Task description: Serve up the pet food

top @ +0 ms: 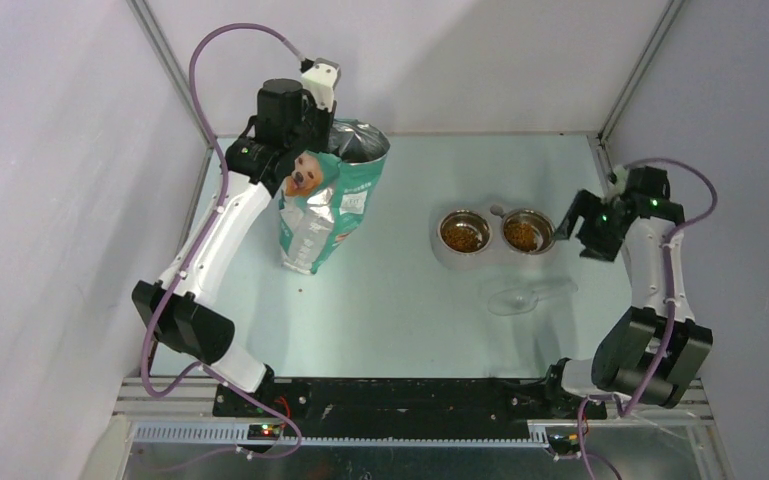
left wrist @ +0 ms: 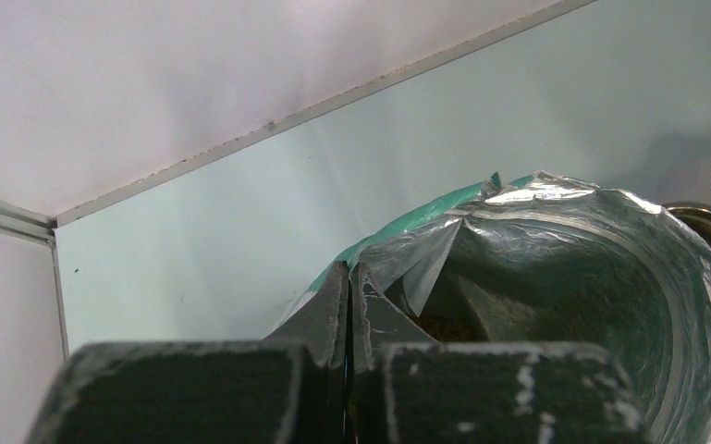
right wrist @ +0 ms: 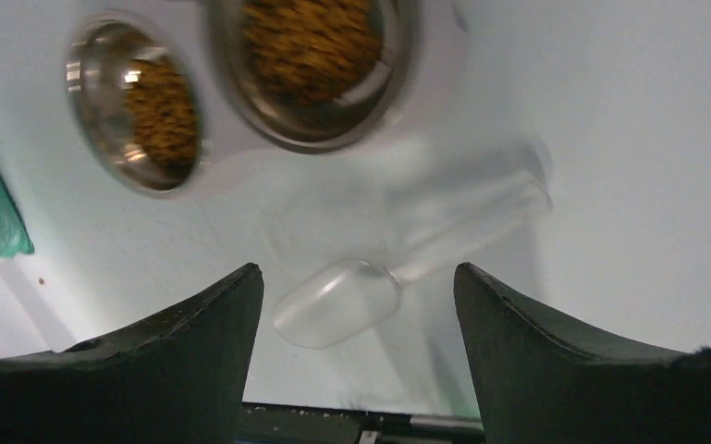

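Table (top: 410,320): a pet food bag (top: 325,205) stands at the left rear, mouth upward. The left gripper (left wrist: 349,277) pinches the bag's top rim on its left side. A twin-bowl stand (top: 490,258) sits right of centre, well apart from the bag, with the left bowl (top: 463,233) and right bowl (top: 525,233) side by side. Pet food (top: 463,236) lies in both bowls. A scoop (top: 520,297) lies on the table just in front of the right bowl, handle pointing right. The right gripper (right wrist: 356,277) hangs just right of the right bowl, jaws spread, holding nothing.
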